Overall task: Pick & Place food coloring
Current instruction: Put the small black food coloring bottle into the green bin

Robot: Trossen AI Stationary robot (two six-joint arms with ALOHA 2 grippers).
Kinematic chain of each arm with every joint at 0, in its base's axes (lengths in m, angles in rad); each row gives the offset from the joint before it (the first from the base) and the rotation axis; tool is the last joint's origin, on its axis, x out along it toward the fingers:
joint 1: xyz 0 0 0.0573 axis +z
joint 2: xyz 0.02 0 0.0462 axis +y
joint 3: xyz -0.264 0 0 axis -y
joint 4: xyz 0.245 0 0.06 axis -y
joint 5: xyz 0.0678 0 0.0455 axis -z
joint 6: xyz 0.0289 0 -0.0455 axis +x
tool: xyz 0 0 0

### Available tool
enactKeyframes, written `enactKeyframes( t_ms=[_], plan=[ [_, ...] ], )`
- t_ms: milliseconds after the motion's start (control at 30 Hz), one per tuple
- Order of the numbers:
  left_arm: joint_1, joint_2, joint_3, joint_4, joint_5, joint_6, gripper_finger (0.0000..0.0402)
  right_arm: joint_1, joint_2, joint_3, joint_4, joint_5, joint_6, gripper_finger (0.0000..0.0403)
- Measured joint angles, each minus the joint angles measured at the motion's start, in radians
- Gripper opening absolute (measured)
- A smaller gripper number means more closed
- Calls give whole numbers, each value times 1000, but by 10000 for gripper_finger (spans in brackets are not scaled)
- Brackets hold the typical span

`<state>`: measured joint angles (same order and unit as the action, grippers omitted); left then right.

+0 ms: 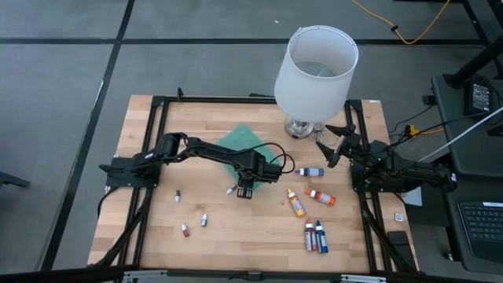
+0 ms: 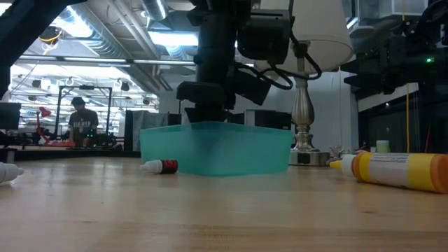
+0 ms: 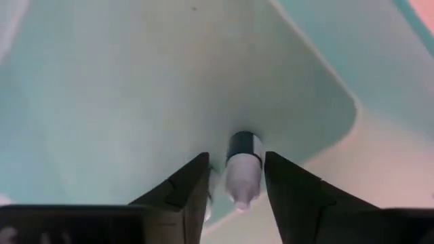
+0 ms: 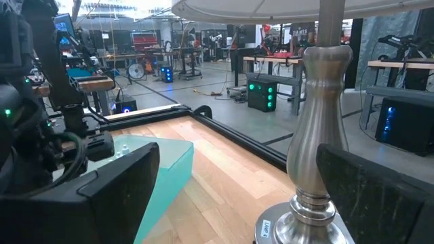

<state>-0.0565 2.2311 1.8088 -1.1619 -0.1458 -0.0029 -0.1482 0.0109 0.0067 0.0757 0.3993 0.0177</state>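
My left gripper (image 1: 245, 185) points down into a teal tray (image 1: 236, 141) near the table's middle. In the left wrist view a tiny food coloring bottle (image 3: 243, 173), white with a dark end, sits between its slightly parted fingers, close to the tray's corner. In the low view the tray wall (image 2: 217, 148) hides the fingertips. Another tiny bottle (image 1: 230, 189) lies on the table against the tray's near side. Larger bottles (image 1: 312, 171) (image 1: 321, 196) (image 1: 295, 203) lie to the right. My right gripper (image 4: 237, 203) waits open at the right edge, facing the lamp base (image 4: 319, 135). My left gripper comes from above with one finger on each side of the tiny bottle (image 3: 243, 183). A pale slit shows between the bottle and one finger (image 3: 193, 186). Whether the other finger (image 3: 285, 186) touches it, I cannot tell.
A big white lamp shade (image 1: 316, 75) stands at the far right on a metal base (image 1: 299, 126). Two bottles (image 1: 316, 236) lie side by side near the front right, and tiny ones (image 1: 178, 196) (image 1: 203, 220) (image 1: 185, 229) front left. A black frame (image 1: 157, 157) rims the table.
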Motion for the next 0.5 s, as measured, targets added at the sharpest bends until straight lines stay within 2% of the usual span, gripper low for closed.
enactKeyframes(
  t_ms=[500],
  plan=[
    [25, -5, 115, -146, -19, -76, 255, 0, 0, 0, 0, 0, 0, 397]
  ],
)
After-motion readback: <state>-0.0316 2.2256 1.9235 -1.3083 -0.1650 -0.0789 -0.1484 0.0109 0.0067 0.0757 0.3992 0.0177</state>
